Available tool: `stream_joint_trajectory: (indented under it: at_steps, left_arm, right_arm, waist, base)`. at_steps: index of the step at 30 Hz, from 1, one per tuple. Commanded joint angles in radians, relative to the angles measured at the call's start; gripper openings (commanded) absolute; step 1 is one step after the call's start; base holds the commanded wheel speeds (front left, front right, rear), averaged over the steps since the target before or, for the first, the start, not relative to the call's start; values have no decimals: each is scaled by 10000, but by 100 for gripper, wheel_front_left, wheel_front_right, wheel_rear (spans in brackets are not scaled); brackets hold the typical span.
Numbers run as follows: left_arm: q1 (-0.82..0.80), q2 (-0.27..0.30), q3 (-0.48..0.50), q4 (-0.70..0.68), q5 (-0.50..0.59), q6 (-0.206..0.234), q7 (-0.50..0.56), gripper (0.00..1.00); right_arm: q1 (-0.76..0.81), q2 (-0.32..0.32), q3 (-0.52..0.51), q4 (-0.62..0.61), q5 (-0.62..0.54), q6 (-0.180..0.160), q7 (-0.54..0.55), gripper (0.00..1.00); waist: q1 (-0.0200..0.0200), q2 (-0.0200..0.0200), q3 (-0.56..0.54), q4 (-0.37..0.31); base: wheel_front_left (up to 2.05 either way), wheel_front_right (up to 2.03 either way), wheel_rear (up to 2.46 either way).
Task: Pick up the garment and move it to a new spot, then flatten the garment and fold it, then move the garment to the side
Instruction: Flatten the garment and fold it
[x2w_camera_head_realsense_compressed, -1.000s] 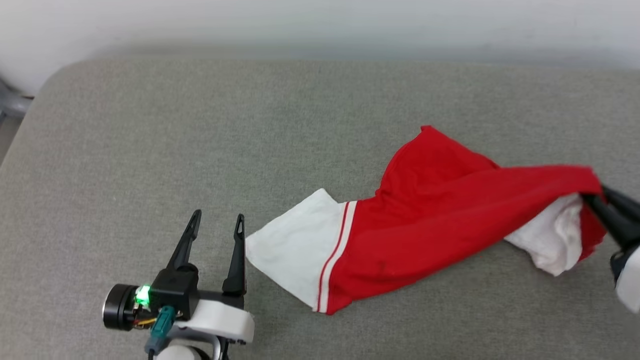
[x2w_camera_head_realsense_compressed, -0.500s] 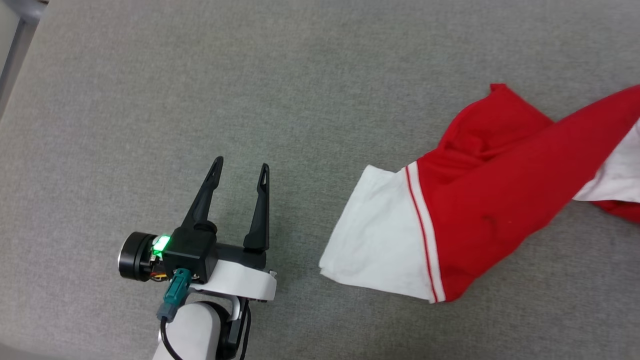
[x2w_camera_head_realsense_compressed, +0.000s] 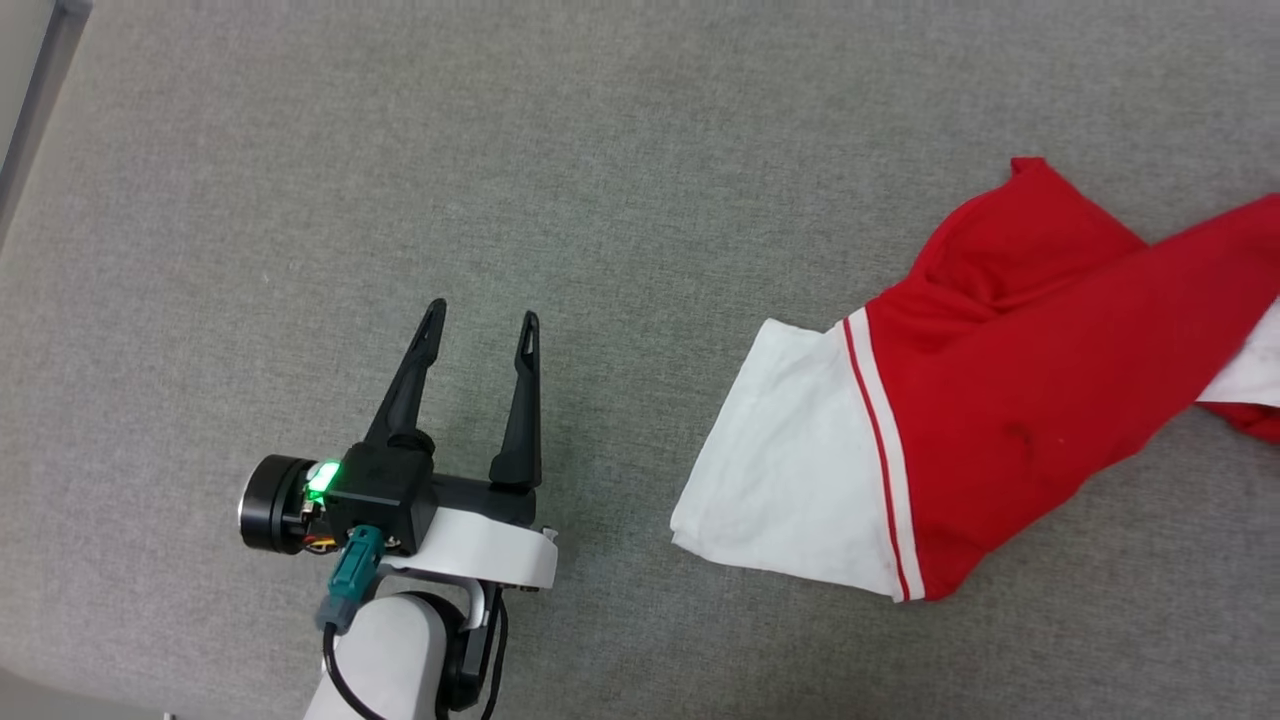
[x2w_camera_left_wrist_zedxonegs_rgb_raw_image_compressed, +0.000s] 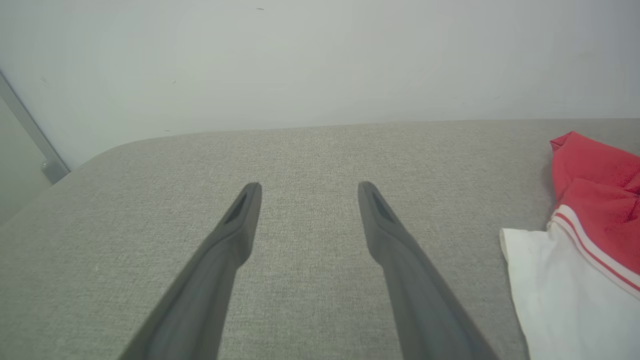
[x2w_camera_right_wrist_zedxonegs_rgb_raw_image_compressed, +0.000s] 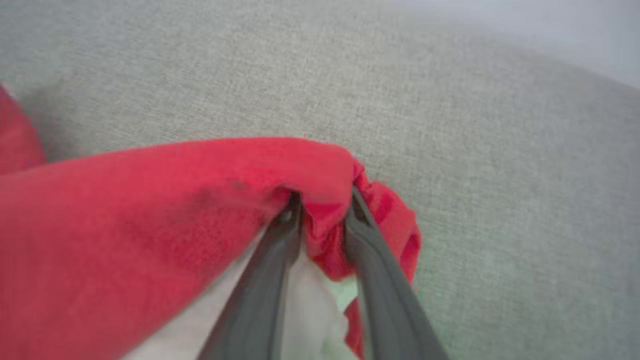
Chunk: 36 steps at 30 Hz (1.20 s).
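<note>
The garment (x2w_camera_head_realsense_compressed: 1010, 400) is a red jersey lying stretched across the grey cushion, with a white sleeve and red-white trim at its near-left end. Its right end runs off the head view's right edge. In the right wrist view my right gripper (x2w_camera_right_wrist_zedxonegs_rgb_raw_image_compressed: 324, 197) is opening on a bunched fold of the garment (x2w_camera_right_wrist_zedxonegs_rgb_raw_image_compressed: 150, 225), with red cloth draped over and between the fingertips. My left gripper (x2w_camera_head_realsense_compressed: 483, 312) hovers open and holds nothing, well left of the white sleeve. In the left wrist view the left gripper (x2w_camera_left_wrist_zedxonegs_rgb_raw_image_compressed: 308, 186) points at bare cushion, and the garment (x2w_camera_left_wrist_zedxonegs_rgb_raw_image_compressed: 595, 195) lies at the right edge.
The grey fabric cushion (x2w_camera_head_realsense_compressed: 640, 150) spreads under everything. Behind it stands a pale wall (x2w_camera_left_wrist_zedxonegs_rgb_raw_image_compressed: 320, 60), and the cushion's rounded corner is at the far left. A grey metal post (x2w_camera_head_realsense_compressed: 40, 90) stands beside the left edge.
The head camera has tilted down and swung left. The garment has been dragged to the right, away from my left gripper, which has stayed open.
</note>
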Motion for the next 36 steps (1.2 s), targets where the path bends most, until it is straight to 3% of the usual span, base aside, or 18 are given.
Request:
stream_joint_trajectory:
  at_steps: [1, 8, 13, 19, 26, 32, 36]
  left_arm:
    - [63, -11, 59, 7, 71, 2, -25, 100]
    - [397, -10, 230, -49, 152, -67, -25, 100]
    - [654, 4, 391, -77, 257, -100, -25, 100]
    - [997, 151, 597, -91, 386, -214, -25, 100]
    - [1063, 330, 675, -149, 459, -463, -25, 100]
    - [347, 777, 792, -306, 245, -1158, -25, 100]
    - [-372, 1369, 381, 169, -68, -1663, 21, 100]
  right_arm:
    - [168, -134, 93, -251, 117, -12, -451, 100]
    - [1355, -537, -341, -2005, 552, -12, -2361, 100]
    - [2486, -208, -1107, -3272, 318, -12, -3192, 100]
    - [4220, 1234, -2705, -5101, -1119, -12, -4250, 100]
    - [6102, 3240, -3771, -6685, -2829, -11, -4412, 100]
    - [7295, 4536, -4400, -7446, -3469, -11, -4580, 100]
    - [7830, 4963, -4447, -7633, -3638, -11, -4623, 100]
  waist:
    - [-2, 0, -248, -171]
    - [-2, 0, -910, -615]
    - [-2, 0, -1237, -913]
    - [-2, 0, -1794, -1355]
    - [-2, 0, -2385, -1592]
    - [-2, 0, -2699, -1653]
    - [-2, 0, -2901, -1701]
  base:
    - [0, 0, 0]
    - [0, 0, 0]
    - [0, 0, 0]
    - [0, 0, 0]
    - [0, 0, 0]
    - [0, 0, 0]
    - [0, 0, 0]
